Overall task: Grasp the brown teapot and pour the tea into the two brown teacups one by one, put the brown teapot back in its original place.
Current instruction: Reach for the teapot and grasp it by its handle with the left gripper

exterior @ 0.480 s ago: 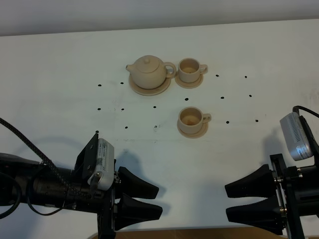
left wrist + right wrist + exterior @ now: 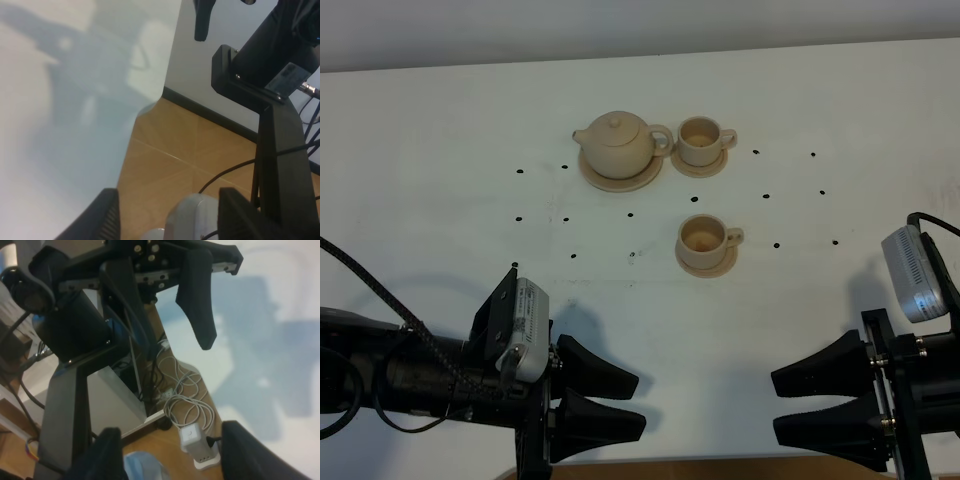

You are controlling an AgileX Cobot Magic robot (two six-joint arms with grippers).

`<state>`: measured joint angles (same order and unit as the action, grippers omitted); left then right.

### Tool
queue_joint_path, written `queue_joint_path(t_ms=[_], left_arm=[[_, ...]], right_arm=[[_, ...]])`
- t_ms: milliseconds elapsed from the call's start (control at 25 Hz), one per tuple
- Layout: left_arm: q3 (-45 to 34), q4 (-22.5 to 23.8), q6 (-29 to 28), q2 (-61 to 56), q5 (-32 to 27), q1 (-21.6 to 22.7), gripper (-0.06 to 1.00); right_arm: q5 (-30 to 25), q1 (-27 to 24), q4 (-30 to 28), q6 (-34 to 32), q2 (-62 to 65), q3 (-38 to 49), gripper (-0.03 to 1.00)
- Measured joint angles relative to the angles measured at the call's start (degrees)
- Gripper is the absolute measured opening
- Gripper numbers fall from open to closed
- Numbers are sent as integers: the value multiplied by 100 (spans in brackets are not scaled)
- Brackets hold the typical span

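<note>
Brown teapot (image 2: 616, 143) on saucer plate (image 2: 620, 184), tabletop (image 2: 440, 240) 12 o'clock; far teacup (image 2: 701, 140) at its 3, near teacup (image 2: 703, 238) at 5; left claw (image 2: 640, 403), right claw (image 2: 774, 405) both agape, empty

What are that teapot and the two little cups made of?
Teapot: probably ceramic, matte beige-tan; smooth rounded body with no bright glare. Far cup and near cup: apparently the same matte ceramic, matching colour and thick rims. Could be stoneware; not certain from here.

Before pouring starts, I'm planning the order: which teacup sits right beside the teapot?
The far teacup, which sits just off the handle of the teapot at the back of the table. The other teacup stands alone, closer to the arms.
</note>
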<state>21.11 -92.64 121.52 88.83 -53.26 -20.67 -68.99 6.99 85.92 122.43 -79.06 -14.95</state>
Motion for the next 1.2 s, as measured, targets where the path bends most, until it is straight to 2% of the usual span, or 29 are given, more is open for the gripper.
queue_joint_path(t_ms=[120, 440, 600, 720, 880, 1040, 1200], left_arm=[[0, 0, 0, 0, 0, 0, 46], [39, -275, -53, -212, 22, 0, 46], [357, -213, -663, -649, 367, 0, 46], [675, 180, -1657, -1058, 1051, 0, 46], [1148, 1224, -3284, -1387, 2008, 0, 46], [1653, 2436, -5146, -1417, 2432, 0, 46], [2187, 3824, -6927, -1404, 2506, 5, 46]], right_arm=[[0, 0, 35, 0, 0, 0, 44], [0, 0, 628, 0, 0, 0, 44], [0, 0, 574, -274, -6, -233, 44], [0, 0, 341, -1070, -10, -689, 44], [151, 0, -236, -2849, 151, -1474, 44], [293, 0, -1213, -4593, 476, -2230, 42], [530, 0, -2398, -6100, 1051, -2662, 41]])
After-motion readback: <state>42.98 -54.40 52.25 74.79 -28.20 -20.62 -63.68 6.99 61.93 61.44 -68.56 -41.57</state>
